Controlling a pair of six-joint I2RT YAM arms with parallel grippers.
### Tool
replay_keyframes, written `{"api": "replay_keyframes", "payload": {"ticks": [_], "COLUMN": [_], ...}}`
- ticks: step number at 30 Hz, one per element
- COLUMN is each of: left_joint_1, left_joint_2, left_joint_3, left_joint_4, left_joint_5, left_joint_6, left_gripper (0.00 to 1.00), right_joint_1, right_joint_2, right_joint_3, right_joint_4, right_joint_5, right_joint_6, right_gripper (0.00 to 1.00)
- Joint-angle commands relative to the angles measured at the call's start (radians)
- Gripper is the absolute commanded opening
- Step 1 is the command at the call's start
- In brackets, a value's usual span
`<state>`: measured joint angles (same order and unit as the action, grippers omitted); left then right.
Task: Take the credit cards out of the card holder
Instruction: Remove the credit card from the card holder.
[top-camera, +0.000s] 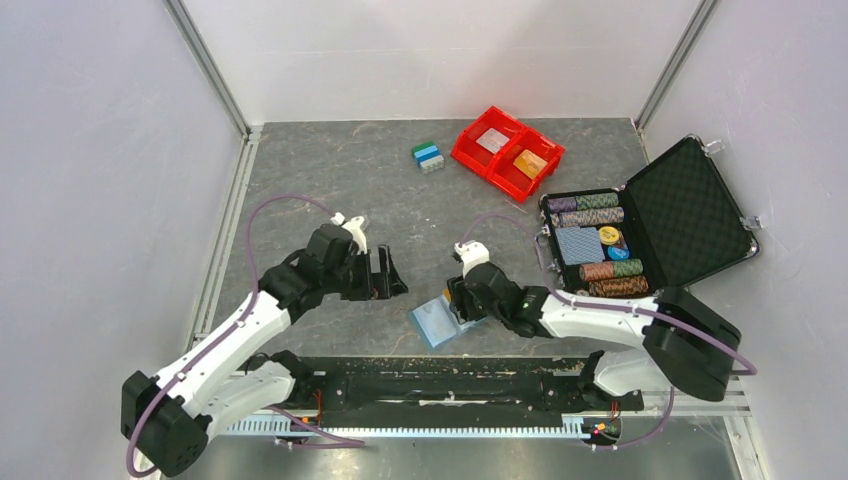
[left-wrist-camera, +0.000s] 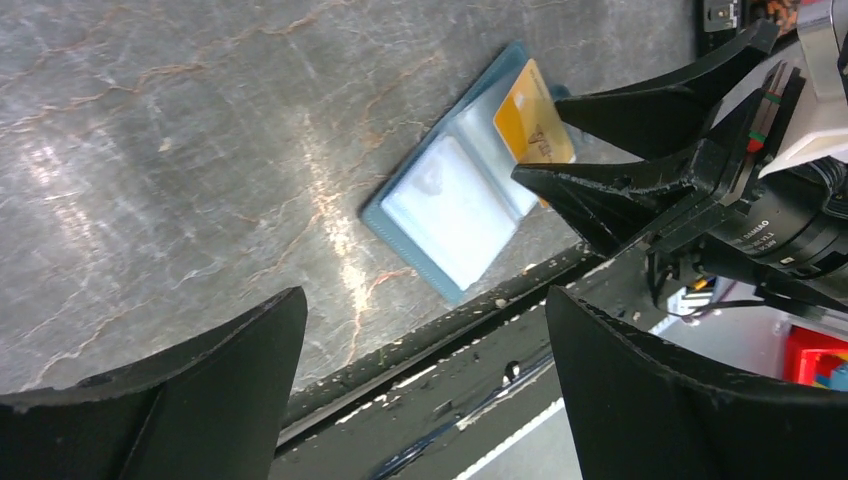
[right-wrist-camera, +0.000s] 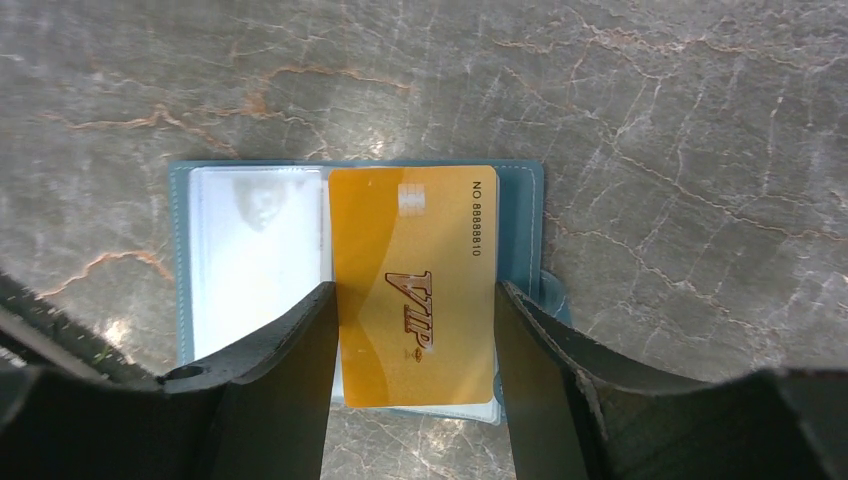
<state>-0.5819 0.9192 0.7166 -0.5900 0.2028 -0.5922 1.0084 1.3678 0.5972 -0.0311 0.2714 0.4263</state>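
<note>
Right tool (right-wrist-camera: 415, 290) is down on the card holder (right-wrist-camera: 535, 200), one finger pressed to each long edge of the orange card (right-wrist-camera: 415, 230), no gap showing on either side, so it has the card by its edges. How much of that card sits inside the sleeve, I can't tell from here.

That holder lies spread flat on the tabletop (top-camera: 330, 180), close to the near edge and just ahead of the rail, with the whitish-grey card (right-wrist-camera: 255, 260) tucked in its other panel.

And the left tool (top-camera: 385, 275)? Wide open, holding nothing, hanging off to the side and well apart from the holder.

That's the worry! Nothing pins the holder. It looks thin and light, so if the sleeve clings to the card, a pull could drag or lift the whole wallet along instead of freeing the card. With the tabletop edge so near, a slide toward the rail could drop it into that gap.

Second danger: an edge pinch on thin plastic. Squeeze too hard and the card may bow and spring out; too soft and it slips free halfway.

Fingertips could also snag the sleeve beside the card and fold the wallet shut over it.
</note>
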Motion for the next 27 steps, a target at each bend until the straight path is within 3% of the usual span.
{"api": "replay_keyframes", "payload": {"ticks": [1, 13, 27], "left_joint_1": [0.002, 0.000, -0.044], "left_joint_2": [0.042, 0.338, 0.612], "left_joint_3": [-0.004, 0.000, 0.056], "left_joint_4": [0.115, 0.498, 0.710], "left_joint_5": [0.107, 0.330, 0.452], "left_joint_6": [-0.077, -0.244, -0.278], "left_gripper": [0.94, 0.71, 0.54], "right_joint_1": [-0.038, -0.077, -0.089], "right_joint_2": [-0.093, -0.223, -0.238], "right_joint_3": [-0.079, -0.236, -0.292], "right_joint_4": [0.185, 0.418, 0.513], "right_joint_5": [-0.120, -0.214, -0.308], "right_joint_6": [-0.022, -0.173, -0.236], "right_gripper": [0.52, 0.51, 0.52]}}
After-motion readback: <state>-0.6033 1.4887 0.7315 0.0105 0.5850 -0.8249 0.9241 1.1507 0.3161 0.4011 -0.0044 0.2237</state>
